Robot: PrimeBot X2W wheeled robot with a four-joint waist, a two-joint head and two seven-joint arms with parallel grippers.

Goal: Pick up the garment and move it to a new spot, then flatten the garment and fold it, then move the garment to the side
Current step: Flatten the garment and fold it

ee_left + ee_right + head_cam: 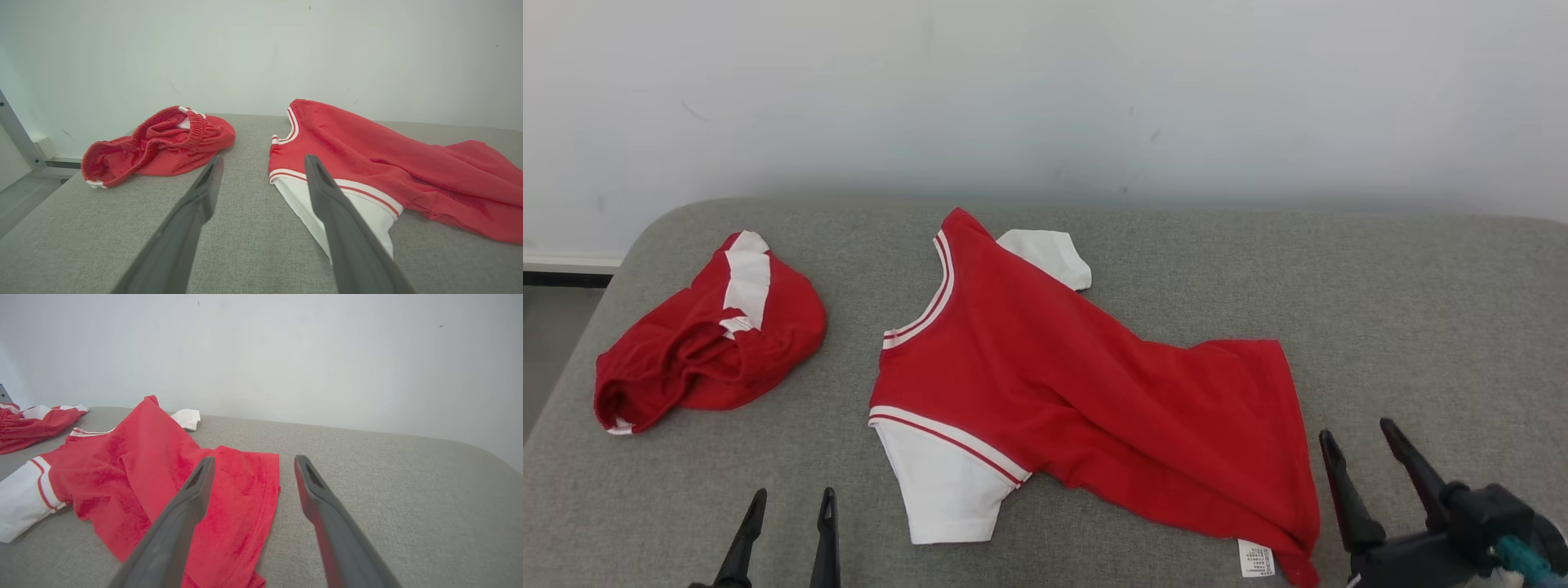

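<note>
Two red-and-white pieces of clothing lie on the grey fabric surface (1421, 310) in front of a pale wall (1045, 98). In the head view the garment (1078, 384), a red shirt with white sleeves, is spread near the middle. It lies on a slant, its striped collar (931, 302) toward 10 o'clock and its hem (1298, 441) toward 4 o'clock. It is mostly flat, with long creases across the body. One white sleeve (943, 486) lies open at the shirt's 7 o'clock, and the other (1049, 255) pokes out from under the shoulder at 12 o'clock. A small white care label (1255, 559) shows at the hem's near corner. Well apart at 9 o'clock sits a crumpled pair of red shorts (711, 335), its elastic waistband gaping. The left hand (794, 494) is at 7 o'clock, fingers apart over bare surface, short of the near sleeve. The right hand (1357, 429) is at 4 o'clock, just beside the hem, fingers apart and gripping nothing. Its own wrist view has one finger across the red cloth and the other over grey fabric.
</note>
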